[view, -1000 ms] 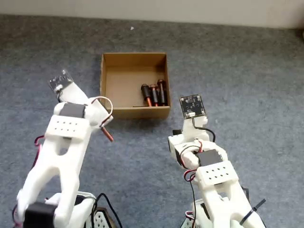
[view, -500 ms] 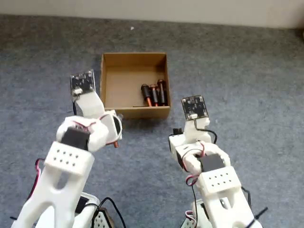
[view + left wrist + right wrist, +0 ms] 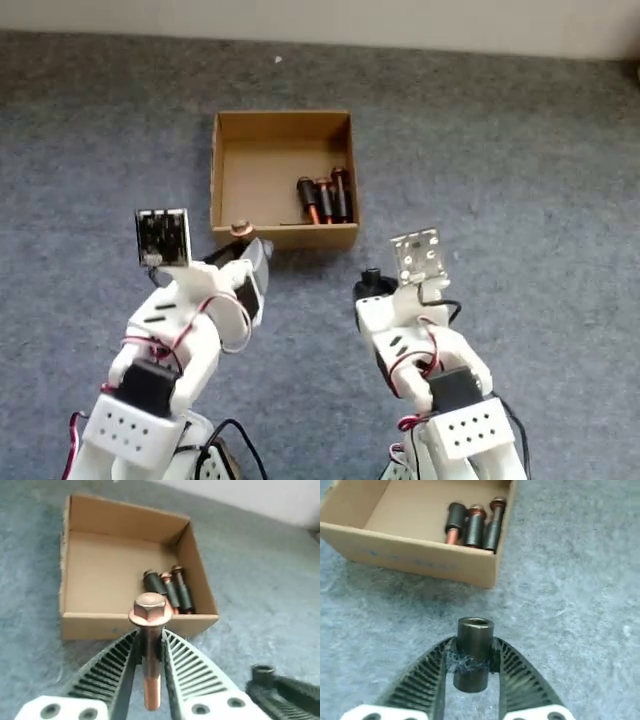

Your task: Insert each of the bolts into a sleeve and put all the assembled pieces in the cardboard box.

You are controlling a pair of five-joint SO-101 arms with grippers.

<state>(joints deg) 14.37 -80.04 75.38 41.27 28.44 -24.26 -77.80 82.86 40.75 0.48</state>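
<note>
L gripper [image 3: 150, 636]: clamped on bolt [image 3: 148, 611], head up. R gripper [image 3: 472, 647]: clamped on sleeve [image 3: 475, 630], upright. Cardboard box [image 3: 420, 562] ahead of both, w/ 3 assembled pieces [image 3: 472, 525].

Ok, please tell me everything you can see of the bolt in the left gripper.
The bolt looks like copper-coloured metal, with a hexagonal head over a round flange and a smooth, bare shank. It stands upright in the left gripper, clamped by its shank between the two ribbed black fingers. Its head sticks up above the fingertips. It is held close to the front wall of the cardboard box and touches only the gripper.
</note>
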